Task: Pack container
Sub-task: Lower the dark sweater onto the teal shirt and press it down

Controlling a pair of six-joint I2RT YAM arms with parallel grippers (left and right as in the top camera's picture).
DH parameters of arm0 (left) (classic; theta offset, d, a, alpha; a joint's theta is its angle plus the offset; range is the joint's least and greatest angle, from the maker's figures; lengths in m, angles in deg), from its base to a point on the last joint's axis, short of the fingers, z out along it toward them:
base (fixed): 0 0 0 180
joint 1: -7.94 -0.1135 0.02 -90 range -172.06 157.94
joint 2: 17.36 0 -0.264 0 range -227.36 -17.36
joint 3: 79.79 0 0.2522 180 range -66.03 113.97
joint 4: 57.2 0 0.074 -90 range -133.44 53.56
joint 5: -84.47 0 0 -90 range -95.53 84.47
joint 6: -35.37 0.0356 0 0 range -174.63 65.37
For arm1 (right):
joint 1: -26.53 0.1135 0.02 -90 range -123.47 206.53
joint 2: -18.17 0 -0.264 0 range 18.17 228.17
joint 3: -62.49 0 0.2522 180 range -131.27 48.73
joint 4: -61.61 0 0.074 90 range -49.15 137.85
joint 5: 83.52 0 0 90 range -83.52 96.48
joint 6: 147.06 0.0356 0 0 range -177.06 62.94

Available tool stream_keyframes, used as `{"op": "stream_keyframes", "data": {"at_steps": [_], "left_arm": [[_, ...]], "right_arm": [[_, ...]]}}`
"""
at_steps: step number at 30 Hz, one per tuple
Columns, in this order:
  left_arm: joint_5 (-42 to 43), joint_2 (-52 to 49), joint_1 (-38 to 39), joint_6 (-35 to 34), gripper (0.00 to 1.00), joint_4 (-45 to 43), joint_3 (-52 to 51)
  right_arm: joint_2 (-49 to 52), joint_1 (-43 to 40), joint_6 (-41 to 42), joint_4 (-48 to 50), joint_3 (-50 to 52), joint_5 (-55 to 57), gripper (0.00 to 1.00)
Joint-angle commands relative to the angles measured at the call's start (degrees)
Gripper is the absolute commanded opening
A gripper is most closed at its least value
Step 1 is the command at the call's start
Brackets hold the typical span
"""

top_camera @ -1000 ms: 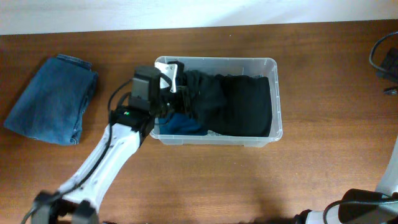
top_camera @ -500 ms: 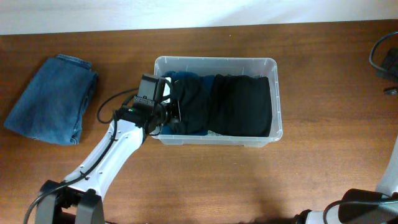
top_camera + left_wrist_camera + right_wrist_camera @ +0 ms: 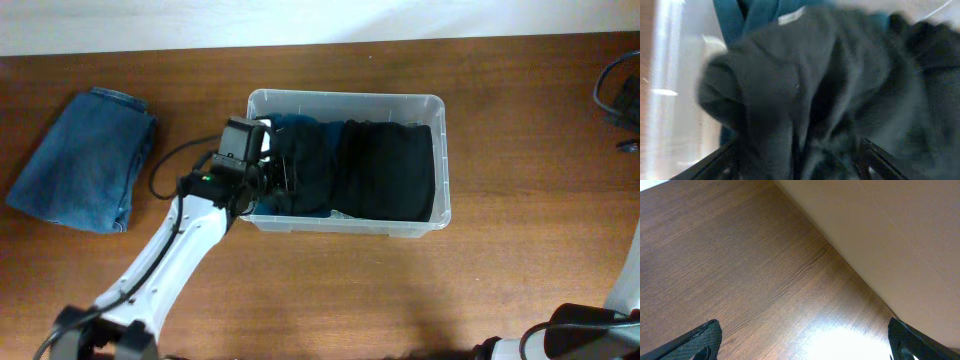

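The clear plastic container (image 3: 345,95) sits mid-table, holding black folded clothes (image 3: 390,170) and a teal garment (image 3: 292,124). My left gripper (image 3: 283,172) is down inside the container's left end, on a dark grey garment (image 3: 790,85). Its fingers stand wide apart, with that cloth bunched between them, so the left gripper (image 3: 797,165) reads as open. The teal garment (image 3: 735,20) shows behind the dark one, beside the container's wall (image 3: 675,90). My right gripper (image 3: 802,342) is open over bare wood and is out of the overhead view.
Folded blue jeans (image 3: 85,160) lie on the table to the left of the container. Dark cables (image 3: 620,95) lie at the right edge. Part of the right arm (image 3: 590,325) shows at the bottom right. A pale wall (image 3: 900,235) borders the table.
A second ago my left gripper held the dark garment above the container's left end. It has since lowered into the bin with the cloth, and the container shifted slightly.
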Motion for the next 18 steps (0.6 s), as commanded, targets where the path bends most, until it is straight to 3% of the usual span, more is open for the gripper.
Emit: {"op": "stream_keyframes", "data": {"at_steps": [1, 7, 9, 10, 11, 13, 18], "left_arm": [[-1.0, 5.7, -0.3, 1.0, 0.75, -0.1, 2.3], [-1.0, 8.4, -0.3, 0.9, 0.71, 0.1, 2.3], [-1.0, 8.4, -0.3, 0.9, 0.56, 0.1, 2.3], [-1.0, 8.1, -0.3, 0.9, 0.31, 0.1, 2.3], [-1.0, 8.0, -0.3, 0.9, 0.20, 0.1, 2.3], [-1.0, 7.5, -0.3, 0.9, 0.09, 0.0, 2.3], [-1.0, 6.1, 0.3, 0.5, 0.05, -0.6, 2.3]], "right_arm": [[0.0, -0.1, 0.8, 0.1, -0.3, 0.7, 0.98], [0.0, -0.1, 0.8, 0.1, -0.3, 0.7, 0.99], [0.0, -0.1, 0.8, 0.1, -0.3, 0.7, 0.99], [0.0, -0.1, 0.8, 0.1, -0.3, 0.7, 0.99], [0.0, -0.1, 0.8, 0.1, -0.3, 0.7, 0.99], [0.0, -0.1, 0.8, 0.1, -0.3, 0.7, 0.99], [0.0, -0.1, 0.8, 0.1, -0.3, 0.7, 0.98]]}}
